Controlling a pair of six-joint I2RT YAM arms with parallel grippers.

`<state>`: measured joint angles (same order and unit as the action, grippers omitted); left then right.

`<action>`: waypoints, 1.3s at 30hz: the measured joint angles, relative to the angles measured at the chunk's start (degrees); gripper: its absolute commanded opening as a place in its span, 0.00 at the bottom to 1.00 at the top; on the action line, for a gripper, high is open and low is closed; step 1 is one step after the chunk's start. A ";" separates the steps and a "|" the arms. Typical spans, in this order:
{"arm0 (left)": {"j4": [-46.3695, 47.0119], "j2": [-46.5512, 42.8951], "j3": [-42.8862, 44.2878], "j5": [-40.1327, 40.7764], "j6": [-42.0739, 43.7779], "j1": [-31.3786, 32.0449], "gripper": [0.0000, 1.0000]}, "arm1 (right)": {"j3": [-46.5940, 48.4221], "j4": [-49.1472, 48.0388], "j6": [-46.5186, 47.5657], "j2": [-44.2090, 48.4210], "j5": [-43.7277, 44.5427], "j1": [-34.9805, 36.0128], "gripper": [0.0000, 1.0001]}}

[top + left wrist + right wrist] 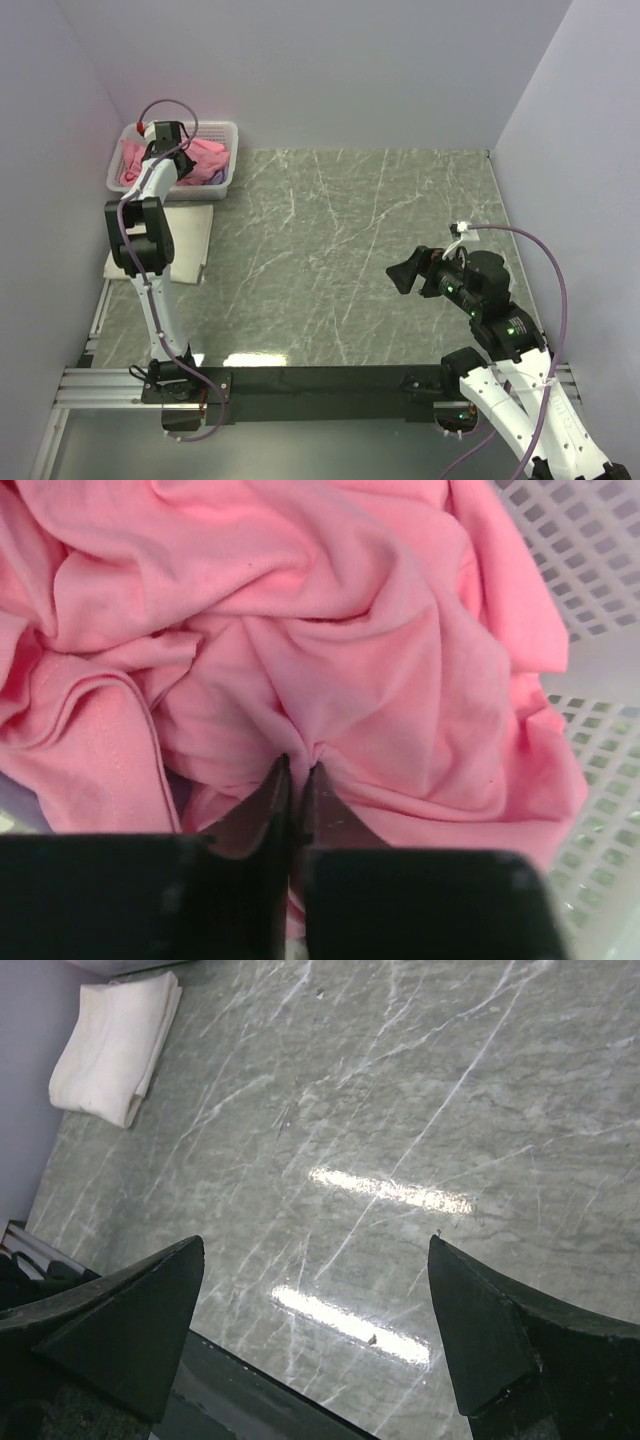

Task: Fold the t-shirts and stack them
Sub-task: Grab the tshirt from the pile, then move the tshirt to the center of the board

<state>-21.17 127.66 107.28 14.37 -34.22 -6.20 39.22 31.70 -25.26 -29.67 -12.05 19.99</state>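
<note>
The left hand (297, 770) is down in the white lattice basket (590, 590) at the far left corner of the surface (380, 260). Its fingers are pinched tight on a gathered fold of the pink t-shirt (330, 630), which lies crumpled on top of the pile (a bit of the lavender t-shirt (216, 178) peeks out beside it). The cream t-shirt (115, 1045) sits already folded just in front of the basket. The right hand (315, 1260) hovers spread wide, holding nothing, over the right side of the surface. I'd say this is the pick-up of the second shirt. Next the left arm needs to lift the pink one clear of the basket rim and out to open surface, where the right hand can help spread it flat.
</note>
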 measured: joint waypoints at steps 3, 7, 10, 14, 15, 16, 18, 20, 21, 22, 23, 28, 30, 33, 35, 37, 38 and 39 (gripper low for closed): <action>0.44 -1.92 -1.36 0.04 0.79 0.02 0.01 | 0.00 -0.07 -0.07 0.02 -0.72 0.00 0.99; 0.44 -5.51 -1.44 0.04 1.73 0.02 0.01 | 0.00 -0.17 -0.44 0.02 -1.36 0.00 0.99; 0.07 -9.88 -1.27 -0.15 2.23 0.31 0.01 | 0.00 -0.15 -0.48 0.28 -1.31 0.00 0.99; -1.16 -16.70 0.26 -0.37 3.89 2.40 0.01 | 0.02 0.09 -0.46 1.42 -0.33 0.00 0.99; -1.46 -18.45 0.79 -0.46 4.59 3.58 0.01 | 0.09 0.13 -0.46 1.68 0.02 0.00 0.99; -2.29 -20.35 1.62 -0.76 5.05 5.18 0.01 | 0.17 0.26 -0.44 1.95 0.42 0.00 0.99; -3.54 -23.93 3.23 -2.27 5.33 9.14 0.01 | 0.61 0.76 -0.42 2.43 0.96 0.00 0.99; -4.07 -26.88 4.42 -3.98 5.53 13.05 0.01 | 1.46 1.22 -0.35 2.95 1.86 0.00 0.99; -4.33 -28.74 5.18 -5.35 5.55 16.24 0.01 | 2.03 1.57 -0.33 3.32 2.29 0.00 0.99; -4.48 -29.88 5.70 -6.32 5.57 18.34 0.01 | 2.40 1.60 -0.31 3.72 2.73 0.00 0.99; -4.70 -31.04 6.34 -7.58 5.53 20.70 0.01 | 2.95 1.90 -0.31 4.22 3.32 0.00 0.99; -5.18 -34.10 9.86 -15.13 5.01 33.46 0.01 | 4.94 1.90 -0.22 7.34 6.36 0.00 0.99; -5.05 -34.45 9.84 -17.62 4.92 37.24 0.01 | 5.53 1.99 -0.15 8.22 7.26 0.00 0.99; -3.30 -36.09 4.94 -19.85 4.66 40.30 0.04 | 6.32 2.19 0.15 8.57 8.28 0.00 0.99; -0.92 -38.56 -3.15 -20.74 4.37 40.89 0.24 | 6.69 2.38 0.33 8.57 8.61 0.00 0.99; 1.27 -41.38 -13.00 -19.69 3.74 40.85 0.49 | 6.75 2.82 0.63 8.48 8.66 0.00 1.00; 2.45 -42.38 -17.38 -18.53 3.58 40.81 0.56 | 6.75 3.06 0.66 8.33 8.66 0.00 1.00; 3.23 -43.69 -22.88 -16.76 3.13 40.72 0.62 | 6.75 3.43 0.68 8.00 8.66 0.00 1.00</action>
<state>-17.93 83.96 84.40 -2.39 -31.09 34.52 45.98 35.14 -24.58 -21.67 -3.40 19.99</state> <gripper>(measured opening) 0.496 0.997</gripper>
